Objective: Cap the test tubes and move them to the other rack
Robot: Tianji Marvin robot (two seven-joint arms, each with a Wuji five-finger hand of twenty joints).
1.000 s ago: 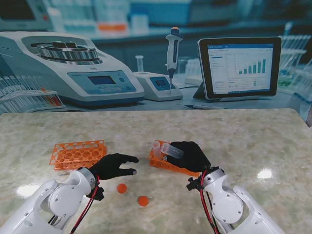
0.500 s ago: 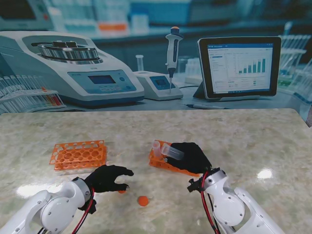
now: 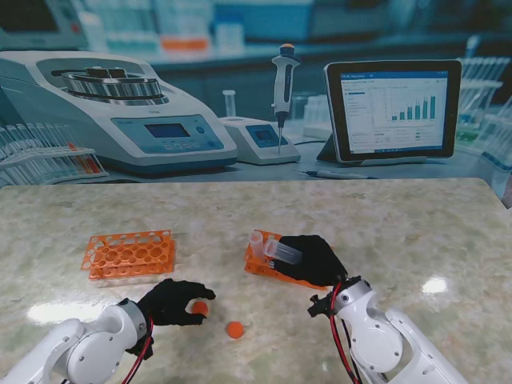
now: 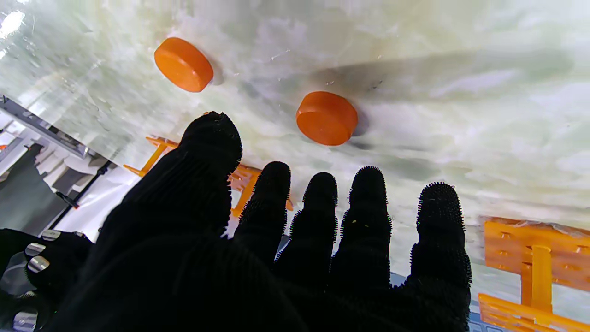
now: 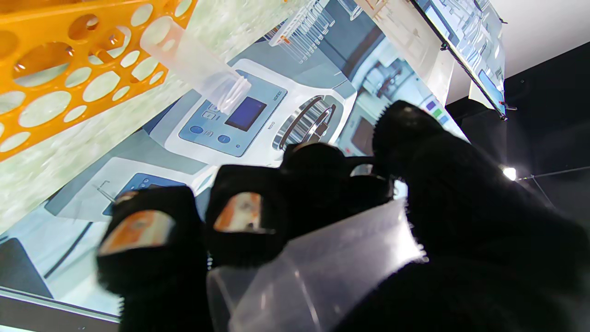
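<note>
My left hand (image 3: 174,302) hovered low over the table (image 3: 400,232), fingers spread, clutching nothing. One orange cap (image 3: 199,308) sat just past my fingertips (image 4: 368,184), between thumb and fingers in the view from the stand; the wrist camera showed it on the stone with a gap to my fingers. The second cap (image 3: 234,329) lay a little off to that hand's right, nearer to me. The empty rack (image 3: 128,254) stood beyond the hand, apart from it.

My right hand (image 3: 316,258) was wrapped around a clear tube (image 3: 282,250), open mouth pointing toward my left, held over the other rack (image 3: 276,270). A second tube (image 3: 257,242) stood in that rack just past the held one.

The trouble ahead, as I judged it: the cap was small, flat and smooth on polished stone. Closing thumb and fingers unevenly could squirt it sideways or tip it on edge and send it rolling. A grip too shallow could drop it on the way to the tube. And the held tube lay tilted, so a cap brought in crooked could jam or knock the standing tube.
</note>
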